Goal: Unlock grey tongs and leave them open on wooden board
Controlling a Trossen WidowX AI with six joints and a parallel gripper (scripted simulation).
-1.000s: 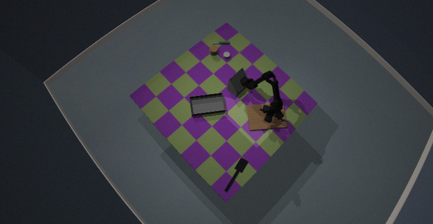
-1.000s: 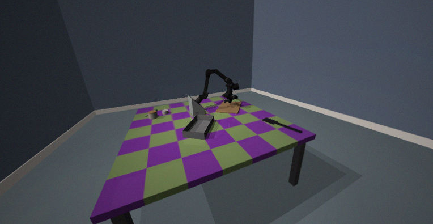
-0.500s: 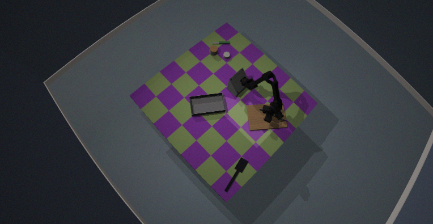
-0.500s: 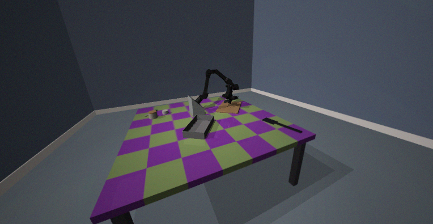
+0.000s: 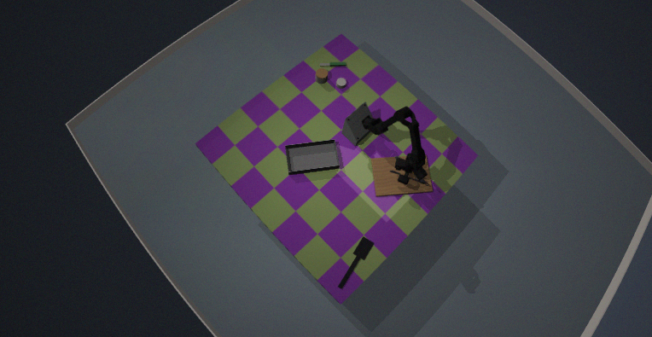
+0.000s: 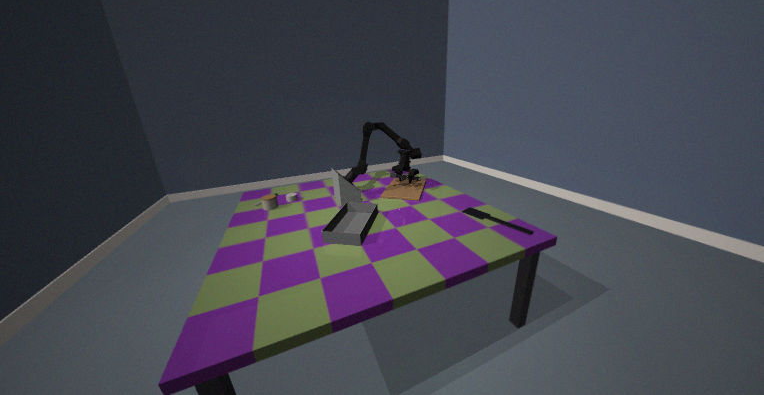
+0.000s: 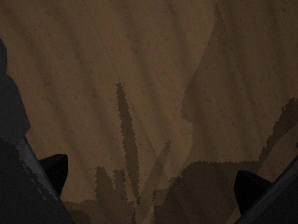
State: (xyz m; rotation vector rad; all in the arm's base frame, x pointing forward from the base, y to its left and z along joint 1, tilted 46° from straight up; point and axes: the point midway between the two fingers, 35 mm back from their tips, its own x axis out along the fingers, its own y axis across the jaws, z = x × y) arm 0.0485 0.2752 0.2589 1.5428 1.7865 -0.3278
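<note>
We've got the gripper (image 5: 410, 175) spread wide w/ nothing pinched, hovering low over the wooden board (image 5: 385, 184). Tongs (image 5: 412, 176) lie on the board under it, spread unclear. Risk: lifting crooked, a finger snags & drags them off.

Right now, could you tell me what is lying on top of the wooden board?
Dark tongs lie on the wooden board, with the open gripper above them. The arm covers much of them, so their spread is unclear.
</note>
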